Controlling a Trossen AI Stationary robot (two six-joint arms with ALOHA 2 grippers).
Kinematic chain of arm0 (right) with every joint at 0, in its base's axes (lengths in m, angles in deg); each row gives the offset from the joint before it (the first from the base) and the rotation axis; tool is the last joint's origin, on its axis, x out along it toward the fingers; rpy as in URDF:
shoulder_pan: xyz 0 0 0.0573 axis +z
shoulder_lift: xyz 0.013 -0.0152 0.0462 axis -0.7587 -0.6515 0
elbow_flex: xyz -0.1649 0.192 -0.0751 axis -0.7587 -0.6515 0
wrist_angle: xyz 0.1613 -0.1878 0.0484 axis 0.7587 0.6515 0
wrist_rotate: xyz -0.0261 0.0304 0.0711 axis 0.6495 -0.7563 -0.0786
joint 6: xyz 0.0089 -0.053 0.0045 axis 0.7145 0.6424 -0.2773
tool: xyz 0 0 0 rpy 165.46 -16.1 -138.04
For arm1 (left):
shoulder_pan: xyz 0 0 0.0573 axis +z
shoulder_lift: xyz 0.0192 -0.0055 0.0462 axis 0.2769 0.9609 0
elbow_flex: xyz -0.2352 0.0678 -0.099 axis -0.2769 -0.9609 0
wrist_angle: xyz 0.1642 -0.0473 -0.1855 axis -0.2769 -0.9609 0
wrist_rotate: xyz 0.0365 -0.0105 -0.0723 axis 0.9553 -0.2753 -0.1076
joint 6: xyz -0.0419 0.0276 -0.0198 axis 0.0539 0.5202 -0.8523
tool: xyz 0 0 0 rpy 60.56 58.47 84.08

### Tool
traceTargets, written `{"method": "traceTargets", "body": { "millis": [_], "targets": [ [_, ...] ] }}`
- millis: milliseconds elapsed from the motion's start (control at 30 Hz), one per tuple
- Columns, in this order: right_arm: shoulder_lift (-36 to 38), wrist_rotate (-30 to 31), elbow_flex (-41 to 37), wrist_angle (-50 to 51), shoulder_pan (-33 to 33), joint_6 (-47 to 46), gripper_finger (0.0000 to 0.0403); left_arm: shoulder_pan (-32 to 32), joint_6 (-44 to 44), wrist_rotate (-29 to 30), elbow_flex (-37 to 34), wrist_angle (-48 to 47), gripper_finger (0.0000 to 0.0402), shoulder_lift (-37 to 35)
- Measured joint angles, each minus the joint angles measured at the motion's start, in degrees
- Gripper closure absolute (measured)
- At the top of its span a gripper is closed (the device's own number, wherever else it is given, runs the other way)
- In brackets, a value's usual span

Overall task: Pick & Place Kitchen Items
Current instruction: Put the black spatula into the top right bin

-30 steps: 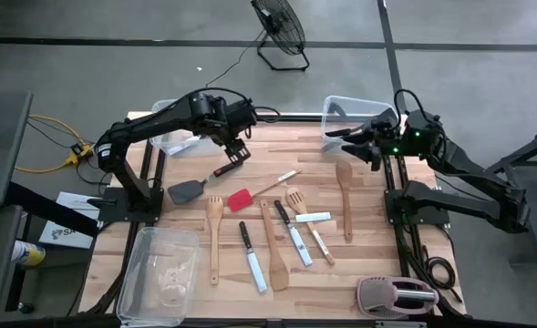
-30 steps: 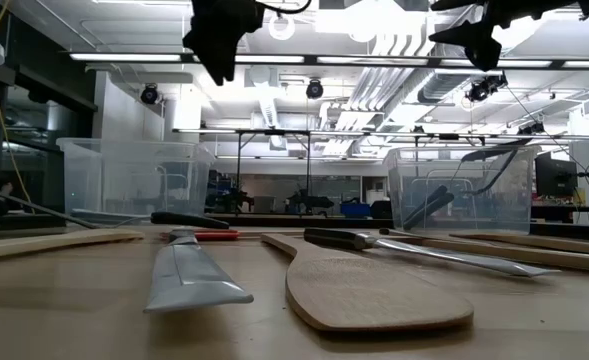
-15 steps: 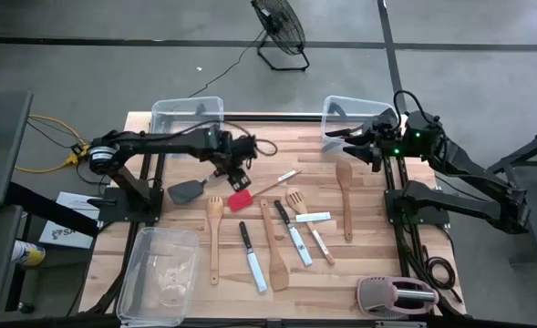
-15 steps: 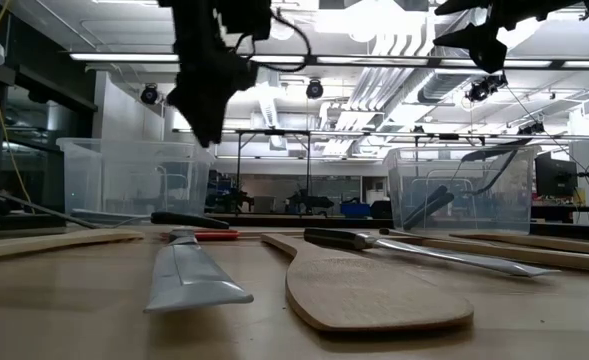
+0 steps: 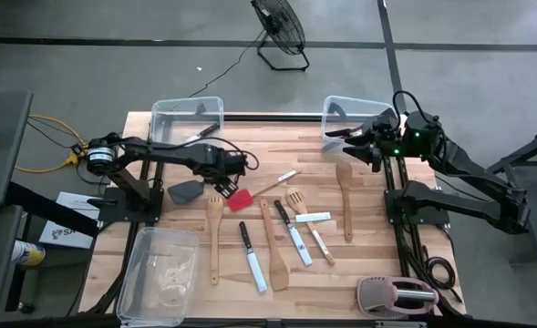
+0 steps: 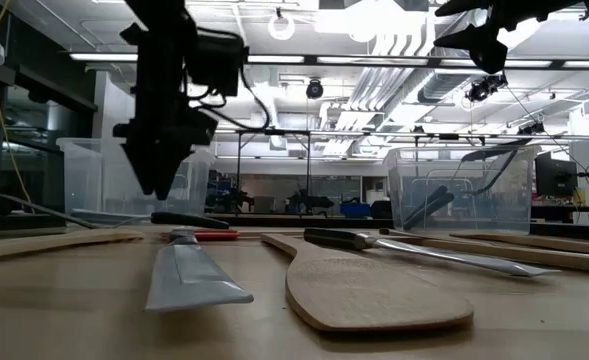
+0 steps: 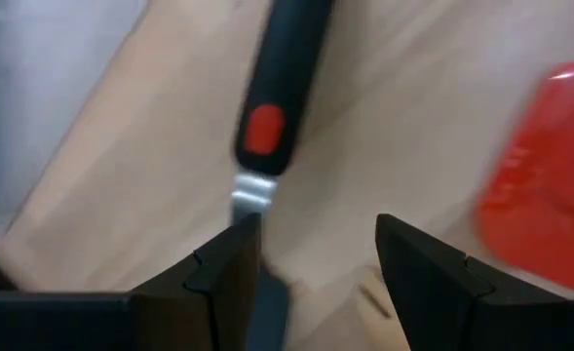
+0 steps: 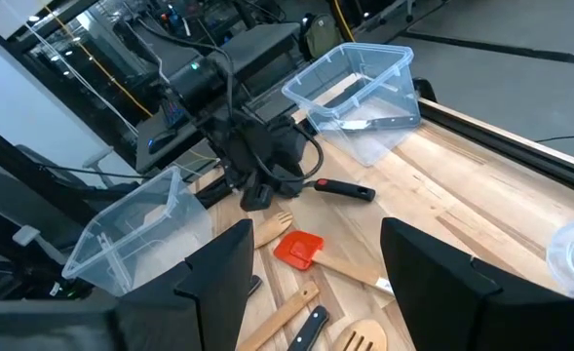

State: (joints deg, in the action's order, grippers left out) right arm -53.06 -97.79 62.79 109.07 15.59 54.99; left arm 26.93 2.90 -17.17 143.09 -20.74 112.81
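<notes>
Hovering left gripper [image 7: 316, 255] over the grey spatula [image 5: 188, 192] — fingers spread, its handle running straight ahead between them; we're nearer than the right gripper [image 5: 364, 144], also spread.

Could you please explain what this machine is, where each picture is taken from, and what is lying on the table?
These are two dark robot arms at a wooden table, each ending in a two-finger gripper. One picture looks straight down, one looks level across the tabletop, and two come from cameras on the arms' wrists.

The left gripper is low over the black-handled grey spatula, fingers open, holding nothing. Its wrist camera shows that handle just ahead. The right gripper waits, open, above the far right clear bin.

On the table lie a small red spatula, wooden spoons, knives and a pink-and-grey toaster.
</notes>
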Motion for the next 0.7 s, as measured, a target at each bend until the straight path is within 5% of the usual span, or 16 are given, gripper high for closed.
{"method": "traceTargets", "body": {
  "millis": [700],
  "targets": [
    [0.0, 3.04, 0.0, 0.73, -0.01, -0.7, 0.0186, 0.02, -0.44, 4.15, -13.24, 12.93, 0.0204, -0.2]
  ]
}}
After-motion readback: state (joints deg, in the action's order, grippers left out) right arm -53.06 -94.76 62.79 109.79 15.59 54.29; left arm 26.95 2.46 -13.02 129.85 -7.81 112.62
